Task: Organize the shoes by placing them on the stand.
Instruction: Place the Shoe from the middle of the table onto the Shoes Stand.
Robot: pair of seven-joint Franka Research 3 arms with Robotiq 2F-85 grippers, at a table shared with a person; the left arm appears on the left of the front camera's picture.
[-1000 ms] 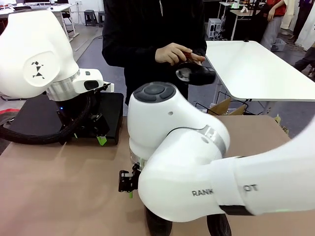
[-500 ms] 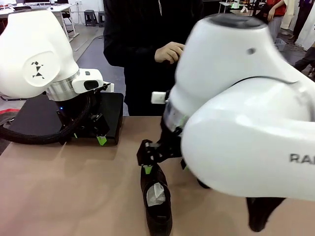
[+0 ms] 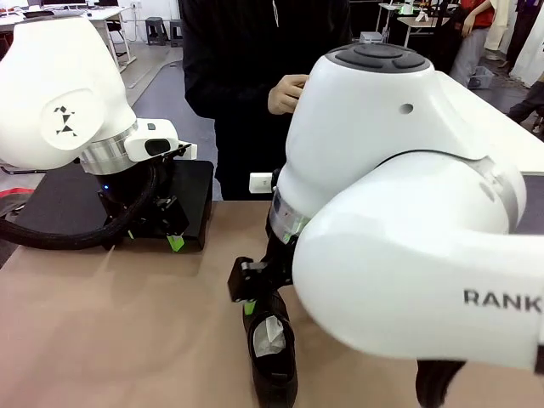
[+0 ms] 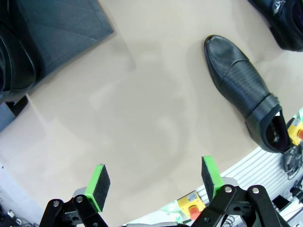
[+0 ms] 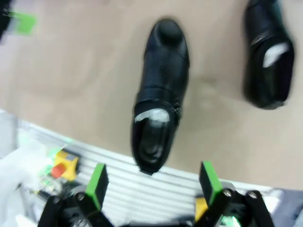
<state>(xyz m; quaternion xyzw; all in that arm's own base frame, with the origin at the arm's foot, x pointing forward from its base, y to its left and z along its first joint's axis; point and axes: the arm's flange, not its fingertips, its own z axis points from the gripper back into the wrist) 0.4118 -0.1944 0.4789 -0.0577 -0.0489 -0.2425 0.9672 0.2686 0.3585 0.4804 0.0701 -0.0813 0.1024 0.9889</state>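
The shoe you are after [image 5: 158, 90] lies flat on the table [image 3: 102, 323] near its robot-side edge. It has white paper [image 5: 154, 116] in its opening and runs lengthwise up the middle of the right wrist view. A second shoe [image 5: 267, 56], also stuffed with paper, lies just beside it without touching. Neither is on the stand [image 3: 197, 183], which sits toward the far left of the table, well apart from both. The part of its black top seen from the front is bare.

The right tool [image 5: 154, 184] hangs over the shoe's heel end. Its green pads [image 5: 97, 182] are spread wide, one to each side of the shoe, touching nothing. The left tool [image 3: 153, 240] hangs well up just in front of the stand's near edge, its pads likewise apart and empty. A person stands across the table with one hand [image 3: 285, 92] at chest height, clear of the work.

I read this as the approach to the pick: nothing is gripped and another shoe is already on the stand. Next, lower the right tool straight down so the pads bracket the shoe's sides at the opening. Close firmly, since glossy leather may slip. Then lift clear of the neighbour and carry the shoe across to the stand. Mind the left arm: it sits where the placing needs room, so you may have to draw it back first.
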